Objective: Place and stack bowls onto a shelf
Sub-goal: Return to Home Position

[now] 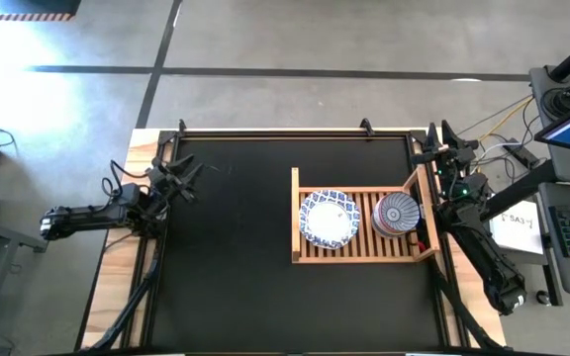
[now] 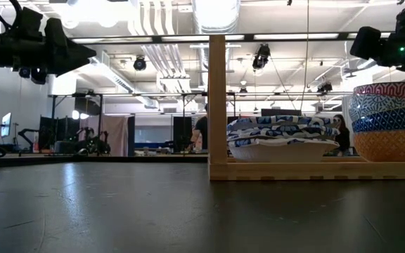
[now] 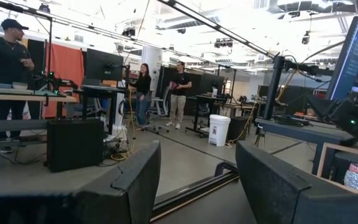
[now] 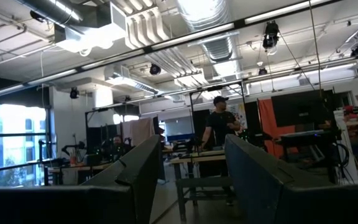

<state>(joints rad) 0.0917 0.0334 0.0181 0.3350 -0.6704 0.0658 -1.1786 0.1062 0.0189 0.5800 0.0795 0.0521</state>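
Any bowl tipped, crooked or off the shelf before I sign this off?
Nothing stands out. The blue-and-white stack and the small coloured stack both sit nested and level on the shelf, apart from each other. The left gripper and right gripper wait at the table's sides, fingers open.

Ceiling strips (image 2: 294, 35) blazing high above the shelf (image 1: 364, 256), pale glare on the floor (image 1: 38, 109) well off it, mat (image 1: 236, 247) around it dark, shadows faint.

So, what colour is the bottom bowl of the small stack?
The bottom bowl is orange, finely patterned; the low view shows it best.
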